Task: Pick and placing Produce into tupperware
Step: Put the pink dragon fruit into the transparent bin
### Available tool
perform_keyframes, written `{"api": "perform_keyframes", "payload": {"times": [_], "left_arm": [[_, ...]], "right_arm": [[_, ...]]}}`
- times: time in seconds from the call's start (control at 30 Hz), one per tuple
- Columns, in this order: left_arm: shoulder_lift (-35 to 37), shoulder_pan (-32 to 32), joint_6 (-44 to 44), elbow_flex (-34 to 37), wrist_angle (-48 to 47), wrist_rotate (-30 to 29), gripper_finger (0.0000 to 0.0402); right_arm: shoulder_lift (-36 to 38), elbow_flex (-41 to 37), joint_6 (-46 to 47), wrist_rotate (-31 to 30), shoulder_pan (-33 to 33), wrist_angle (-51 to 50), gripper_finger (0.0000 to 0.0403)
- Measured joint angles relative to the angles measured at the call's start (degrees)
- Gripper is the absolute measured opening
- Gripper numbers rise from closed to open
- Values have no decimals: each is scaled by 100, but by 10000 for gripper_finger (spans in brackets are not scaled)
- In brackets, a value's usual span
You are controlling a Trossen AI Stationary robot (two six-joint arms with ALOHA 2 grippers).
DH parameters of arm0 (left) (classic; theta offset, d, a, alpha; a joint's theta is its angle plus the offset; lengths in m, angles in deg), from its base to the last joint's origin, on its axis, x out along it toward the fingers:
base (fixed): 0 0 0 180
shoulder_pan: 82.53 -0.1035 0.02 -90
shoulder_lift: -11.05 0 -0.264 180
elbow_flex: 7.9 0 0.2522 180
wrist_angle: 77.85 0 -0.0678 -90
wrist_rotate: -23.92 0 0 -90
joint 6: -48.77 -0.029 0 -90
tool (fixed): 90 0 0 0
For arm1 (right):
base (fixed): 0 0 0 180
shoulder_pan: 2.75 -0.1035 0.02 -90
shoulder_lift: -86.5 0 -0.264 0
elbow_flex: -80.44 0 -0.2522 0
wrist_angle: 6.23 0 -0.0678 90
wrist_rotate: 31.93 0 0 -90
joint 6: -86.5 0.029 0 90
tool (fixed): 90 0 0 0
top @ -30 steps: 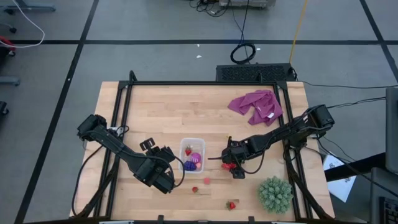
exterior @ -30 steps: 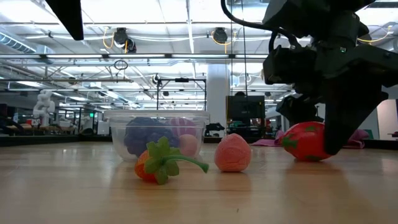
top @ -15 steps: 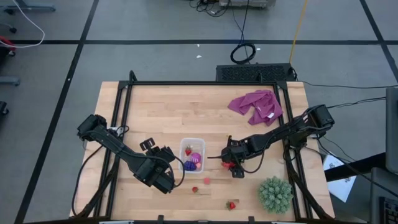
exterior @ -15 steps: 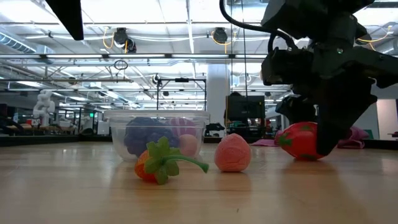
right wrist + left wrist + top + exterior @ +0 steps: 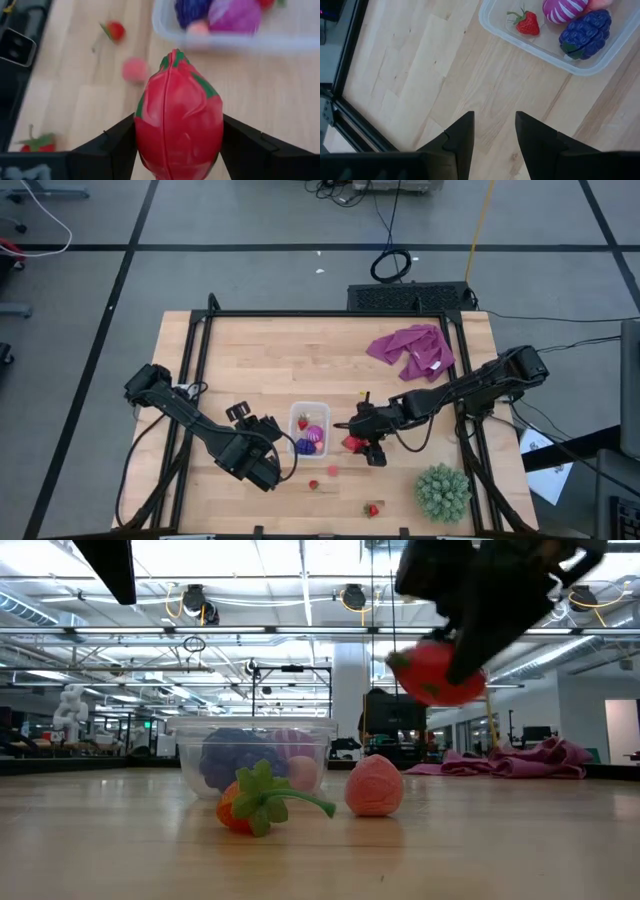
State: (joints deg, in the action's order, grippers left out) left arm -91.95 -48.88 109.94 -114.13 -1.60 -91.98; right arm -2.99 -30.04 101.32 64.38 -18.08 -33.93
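Your large red fruit (image 5: 178, 112) is clamped between the jaws of the right gripper (image 5: 358, 442) and hangs clear of the table (image 5: 260, 360), its long axis running straight out from the wrist with the green-tipped end leading. That end points at the tupperware (image 5: 310, 429), which lies just beyond it on the side toward the left arm, with bare wood between the two; in the low view the fruit rides above the container's rim. The carry you have to make is a short one across that gap, then a drop over the open top.

Judge the room inside before you release: the container already holds a purple grape bunch (image 5: 585, 31), a striped purple-pink round piece (image 5: 564, 9) and a small strawberry (image 5: 525, 23), so this bigger piece will likely sit on top of them.

The left gripper (image 5: 262, 467) waits raised just beside the tupperware's other side, jaws together and holding nothing.

Loose on the table nearer the front edge are a pink round piece (image 5: 332, 470), a small strawberry (image 5: 313, 484) and another strawberry (image 5: 372, 509). A spiky green plant (image 5: 442, 491) and a purple-pink cloth (image 5: 412, 351) lie well apart from the work.
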Motion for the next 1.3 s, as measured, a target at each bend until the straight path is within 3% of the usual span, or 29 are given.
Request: {"api": "perform_keyframes", "payload": {"times": [0.3,0.67,0.93,1.13,1.3], "left_arm": [[198,-189,-431,0,0,-75,147],[1251,-289,-347,0,-8,-284,147],[1632,-289,-471,0,-3,-546,147],[1655,-295,-643,0,6,-664,147],[1653,-299,-673,0,-1,-596,147]], "right_arm": [[11,537,-667,-19,2,721,231],[11,561,-974,-41,461,1640,232],[8,564,-989,-6,809,2337,233],[-607,1132,-1017,211,952,2108,233],[-1466,2189,-1315,434,973,876,233]]}}
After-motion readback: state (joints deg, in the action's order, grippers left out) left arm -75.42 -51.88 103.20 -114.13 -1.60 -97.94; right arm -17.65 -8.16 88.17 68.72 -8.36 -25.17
